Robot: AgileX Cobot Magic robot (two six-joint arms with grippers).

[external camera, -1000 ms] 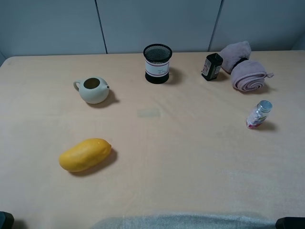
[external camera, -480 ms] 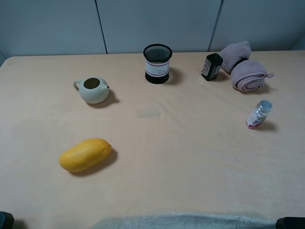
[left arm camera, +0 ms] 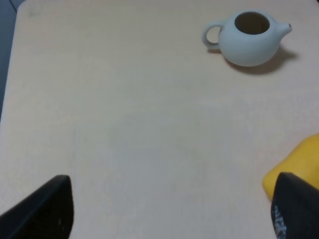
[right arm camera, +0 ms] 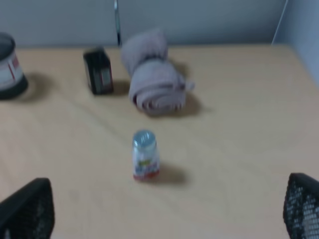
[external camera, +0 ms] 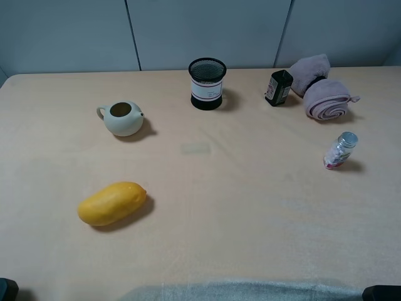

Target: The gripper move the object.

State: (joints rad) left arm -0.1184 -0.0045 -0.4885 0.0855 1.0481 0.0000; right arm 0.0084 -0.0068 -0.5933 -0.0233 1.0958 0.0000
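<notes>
R gripper (right arm camera: 164, 209) open, well short of towel (right arm camera: 153, 83)

Pale wooden table (external camera: 250, 213). Along the far edge: mesh cup (external camera: 207, 83), dark box (external camera: 278, 88), rolled towel (external camera: 321, 94). Elsewhere: teapot (external camera: 122, 118), mango (external camera: 111, 203), small bottle (external camera: 340, 150) near the right edge.

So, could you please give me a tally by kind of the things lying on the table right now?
Teapot: 1
Mango: 1
Mesh pen cup: 1
Dark box: 1
Rolled towel: 1
Small bottle: 1
Total: 6
</notes>
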